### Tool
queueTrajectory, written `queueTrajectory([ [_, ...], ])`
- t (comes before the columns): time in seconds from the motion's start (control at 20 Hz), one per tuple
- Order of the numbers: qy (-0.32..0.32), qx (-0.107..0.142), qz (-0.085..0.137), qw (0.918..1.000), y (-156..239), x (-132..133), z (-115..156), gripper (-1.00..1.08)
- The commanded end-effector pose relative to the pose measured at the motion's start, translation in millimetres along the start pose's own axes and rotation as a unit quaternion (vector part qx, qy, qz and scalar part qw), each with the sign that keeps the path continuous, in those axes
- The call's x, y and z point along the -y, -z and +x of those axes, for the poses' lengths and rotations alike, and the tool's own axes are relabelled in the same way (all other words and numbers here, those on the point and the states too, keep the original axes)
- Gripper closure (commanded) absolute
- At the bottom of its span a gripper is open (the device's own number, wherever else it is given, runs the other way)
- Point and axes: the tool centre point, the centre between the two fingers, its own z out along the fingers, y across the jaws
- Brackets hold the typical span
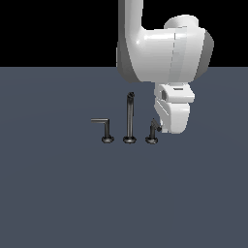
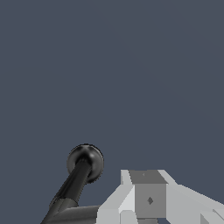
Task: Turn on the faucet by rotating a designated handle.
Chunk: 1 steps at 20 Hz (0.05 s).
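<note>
The faucet stands as three dark metal pieces in a row in the exterior view, with the tall spout post (image 1: 130, 116) in the middle. The handle (image 1: 152, 131) is the piece on the exterior view's right; only its post, round base and a short stub of its lever show, because my gripper (image 1: 168, 126) covers the rest. The wrist view looks down on the handle's post and base (image 2: 85, 162), and the lever runs toward my gripper (image 2: 148, 199), which sits right beside it. The fingers appear as one block with no gap, holding nothing.
The twin handle (image 1: 104, 130), its lever pointing to the exterior view's left, stands at the other end of the row. All pieces rest on a flat dark blue-grey floor (image 1: 58, 193). My white arm (image 1: 160, 48) hangs over the faucet's right side.
</note>
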Motion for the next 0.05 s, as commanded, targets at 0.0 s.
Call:
queueTrajectory([
  [0.0, 0.011, 0.003, -0.002, 0.9999, 0.2, -3.2, -19.7, 1.08],
])
